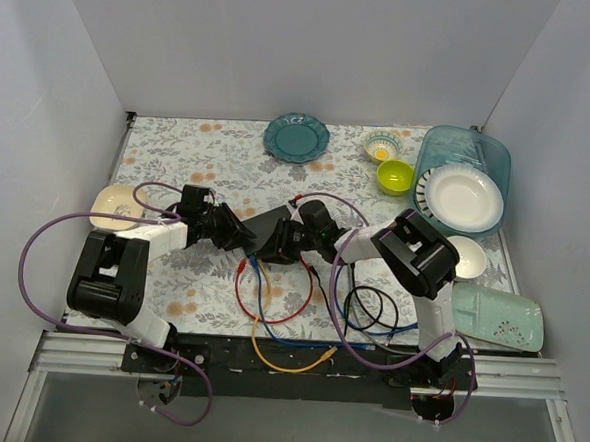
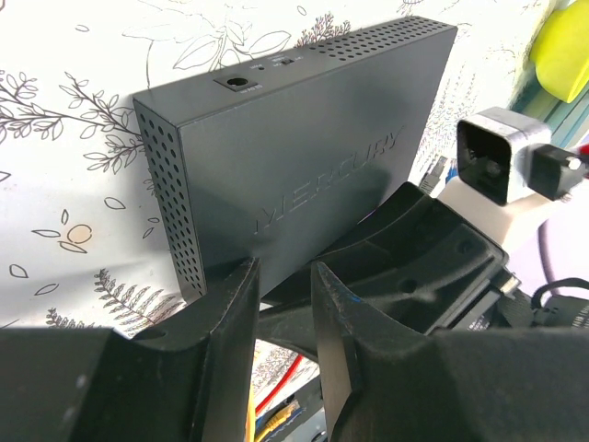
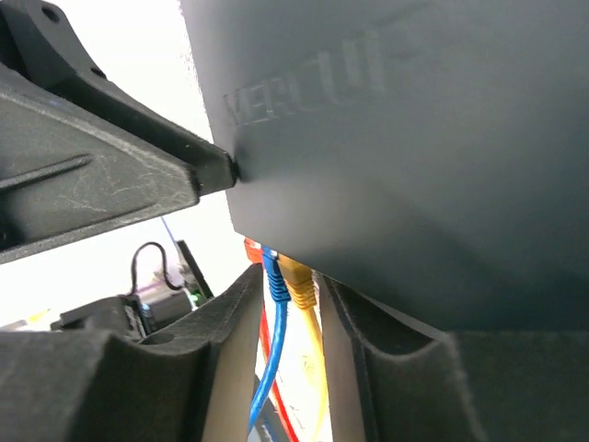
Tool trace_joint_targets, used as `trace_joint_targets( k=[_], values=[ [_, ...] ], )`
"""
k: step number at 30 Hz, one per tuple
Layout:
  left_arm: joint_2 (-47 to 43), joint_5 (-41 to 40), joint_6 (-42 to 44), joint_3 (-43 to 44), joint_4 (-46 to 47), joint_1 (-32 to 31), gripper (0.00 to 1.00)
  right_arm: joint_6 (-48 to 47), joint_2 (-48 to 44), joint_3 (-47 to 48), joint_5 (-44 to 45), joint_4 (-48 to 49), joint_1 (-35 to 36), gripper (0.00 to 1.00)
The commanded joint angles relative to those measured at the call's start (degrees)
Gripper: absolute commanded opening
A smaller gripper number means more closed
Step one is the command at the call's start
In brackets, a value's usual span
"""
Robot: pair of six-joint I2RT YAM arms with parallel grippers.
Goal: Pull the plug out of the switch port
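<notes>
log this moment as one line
left gripper at switch edge | right gripper straddling blue plug and yellow plug | plugs not yet pulled | grips unclear

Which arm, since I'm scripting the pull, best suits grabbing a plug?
Right: the right gripper straddles the blue plug and yellow plug at the switch; the left gripper sits at the switch's corner.

Left arm (image 1: 111, 275) and right arm (image 1: 423, 254): white shells, black joints; purple cables (image 1: 24, 260) trailing; matte black jaws.
</notes>
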Motion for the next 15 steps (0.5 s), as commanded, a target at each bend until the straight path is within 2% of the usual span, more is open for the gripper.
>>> trace_joint_targets(
  k=[1,15],
  values=[
    [-0.33,-0.32,1.22,0.07,-1.56,0.26,0.29,5.28,1.51,-3.74,1.13,3.51,-1.11,0.38],
    [-2.18,-1.11,2.02,-1.07,-2.17,0.35,0.29,9.95,5.03,0.47,0.77,3.26,-1.46,0.35]
  ],
)
